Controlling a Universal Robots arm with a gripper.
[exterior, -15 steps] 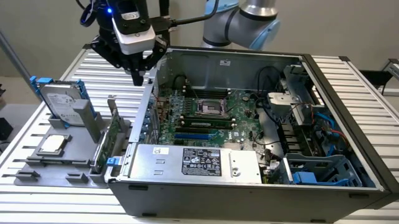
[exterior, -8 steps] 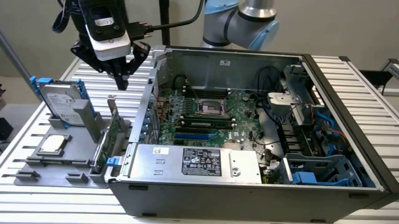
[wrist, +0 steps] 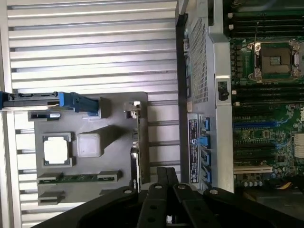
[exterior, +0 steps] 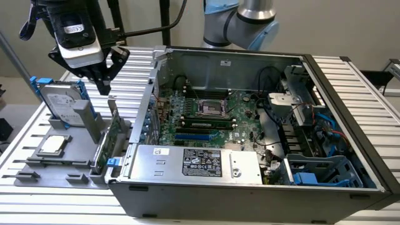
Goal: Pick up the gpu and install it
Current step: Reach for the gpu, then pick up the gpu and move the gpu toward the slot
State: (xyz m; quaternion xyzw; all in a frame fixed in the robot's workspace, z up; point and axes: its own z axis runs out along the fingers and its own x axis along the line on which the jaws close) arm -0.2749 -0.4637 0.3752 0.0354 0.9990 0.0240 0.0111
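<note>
Overhead, in the upper left of the exterior view, the gripper (exterior: pixel 103 89) hung with its fingers pointing straight down. Fingers were pressed together to a single point, nothing between them; closed and empty. The wrist view showed the same pair of dark fingers (wrist: pixel 166 173) side by side with no gap.

The gpu (exterior: pixel 109 133) stood on edge in a slot of the grey tray (exterior: pixel 37 174), left of centre in the exterior view, its silver bracket end uppermost and just below the fingertips. Contact between fingertips and card could not be told. Seen from the wrist, the gpu (wrist: pixel 135 156) showed edge-on as a thin strip along the tray (wrist: pixel 114 137) side nearest the computer case (wrist: pixel 199 71).

Also on the tray: a hard drive (exterior: pixel 62 101) with blue rails, upright, toward the exterior view's left of the card; a processor chip (exterior: pixel 53 144) lying flat; a memory stick (wrist: pixel 78 178) flat in its recess.

Tray and case (exterior: pixel 250 201) sat side by side on the slatted table (exterior: pixel 62 201). Case lay open, motherboard (exterior: pixel 244 105) exposed at centre frame, power supply (exterior: pixel 194 161) below it. The arm (exterior: pixel 240 21) rose behind the case, top centre.
</note>
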